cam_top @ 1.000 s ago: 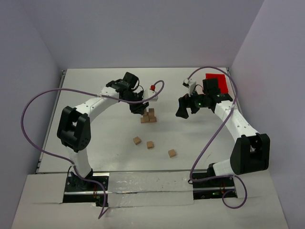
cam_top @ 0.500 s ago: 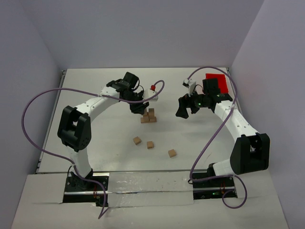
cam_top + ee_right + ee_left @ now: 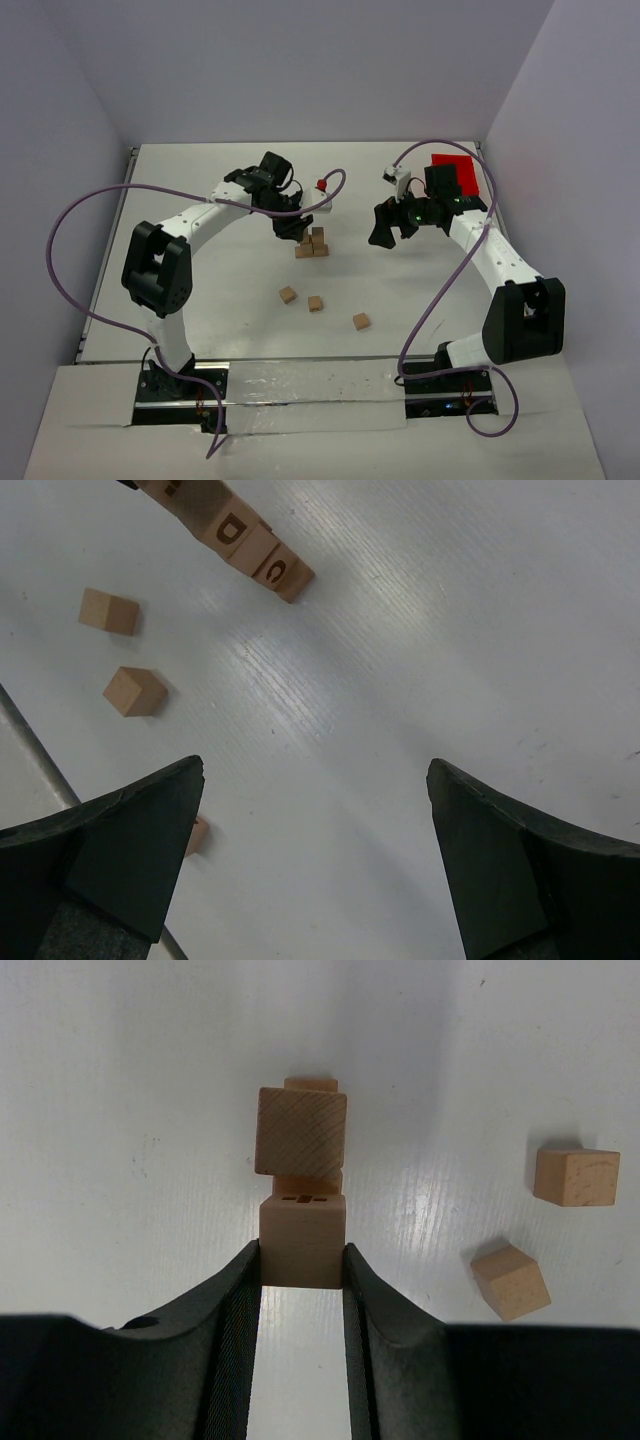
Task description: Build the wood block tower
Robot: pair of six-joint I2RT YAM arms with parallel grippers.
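The tower (image 3: 315, 243) is a small stack of tan cubes, some lettered, wider at its base, in the middle of the table (image 3: 200, 290). Three loose blocks (image 3: 315, 303) lie nearer the arms. The left fingers (image 3: 235, 1330) clamp one block (image 3: 302, 1242) over the tower's left side. The right fingers (image 3: 140, 840) stand wide apart, holding nothing.

The block (image 3: 302, 1240) in my left gripper (image 3: 302, 1265) is bare, unvarnished wood, pale and matt, with fine grain lines. The cubes of the tower (image 3: 300, 1130) look the same, and the top one's face shows slanting grain streaks. The gripper's fingers (image 3: 232, 1350) read as matt black plastic, finely ribbed on their inner faces. The worktop (image 3: 420, 630) is white with faint brushed streaks and a soft sheen. The red bin (image 3: 455, 170) looks like plastic.
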